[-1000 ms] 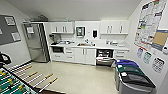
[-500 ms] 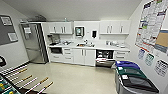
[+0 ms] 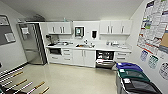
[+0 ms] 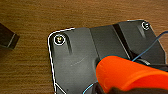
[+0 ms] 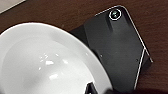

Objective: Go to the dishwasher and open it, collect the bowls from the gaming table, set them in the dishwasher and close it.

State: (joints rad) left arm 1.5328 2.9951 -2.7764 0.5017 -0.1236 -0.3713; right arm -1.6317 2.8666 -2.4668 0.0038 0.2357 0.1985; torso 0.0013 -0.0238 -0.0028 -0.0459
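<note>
bowl (image 5: pixel 50 62), white and glossy, looms right under my right wrist camera, pressed up against the dark plate of my own arm, with dark brown wood grain behind it. whether my right jaws are closed on it or merely beside it, i cannot tell. on the left wrist, an orange bowl (image 4: pixel 130 73) crowds in close against my black plate, a thin blue cable (image 4: pixel 147 51) looping past it, lighter brown wood behind; again i cannot tell how those jaws stand, wide or narrow.

out from there, the head camera takes in the kitchenette. the dishwasher (image 3: pixel 105 59) sits under the white counter (image 3: pixel 100 47), right of centre, its door dropped open and the dark inside with racks on show, well apart from me across the pale floor. the gaming table (image 3: pixel 20 83) pokes in at the lower left, just its rods and handles.

writing? posters (image 3: pixel 156 27) cover the right wall, but the print is too blurred to read. labels on the blue bin (image 3: pixel 128 67) and the green bin (image 3: pixel 133 75) near the right wall are just as unreadable. a steel fridge (image 3: pixel 31 43) stands at the left with papers stuck to it, and white cabinets (image 3: pixel 60 28) hang on either side of the sink.
</note>
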